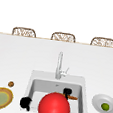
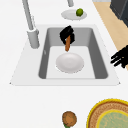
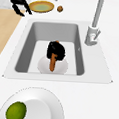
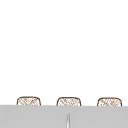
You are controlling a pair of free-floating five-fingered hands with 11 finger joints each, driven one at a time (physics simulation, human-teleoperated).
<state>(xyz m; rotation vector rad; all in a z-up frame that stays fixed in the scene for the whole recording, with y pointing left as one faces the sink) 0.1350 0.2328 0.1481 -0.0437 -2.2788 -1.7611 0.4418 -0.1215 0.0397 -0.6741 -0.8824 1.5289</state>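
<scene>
A: While the right hand (image 1: pixel 67 92) hangs over the sink (image 1: pixel 82 83), what does it hold?
B: One orange carrot (image 3: pixel 53 62), fingers curled round its upper end; it points down, tip over the single white bowl (image 2: pixel 70 62) on the basin floor.
A: Counts on the counter?
B: One faucet (image 1: pixel 59 65) at the back edge; one plate (image 1: pixel 99 101) with one lime (image 1: pixel 105 106), right; one yellow dish (image 1: pixel 0 98) and one brown nut (image 1: pixel 11 84), left.
A: Left hand (image 1: pixel 25 103)?
B: Idle at the sink's front-left corner, fingers loosely spread
</scene>
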